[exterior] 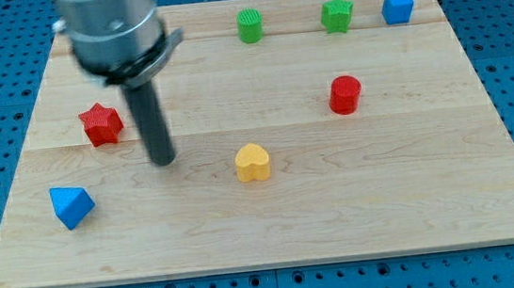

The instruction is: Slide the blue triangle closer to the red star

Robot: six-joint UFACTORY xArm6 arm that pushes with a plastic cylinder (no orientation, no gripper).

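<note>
Currently, item one: blue triangle (72, 206), board's lower left, well below red star (101, 124). Item two: my tip (163, 160), a bare rod gripping nothing, touching neither block; your triangle lies down-left of it, star up-left.

running off the view's top: the arm's grey body (114, 30), blurred, its upper part cut away. hiding a strip of board (275, 227) behind the rod and body. blocking nothing of the red star (101, 123), just beside. leaving my tip (163, 161) showing. staying clear enough to tell: the shapes of the two green blocks, a cylinder and a star.
</note>
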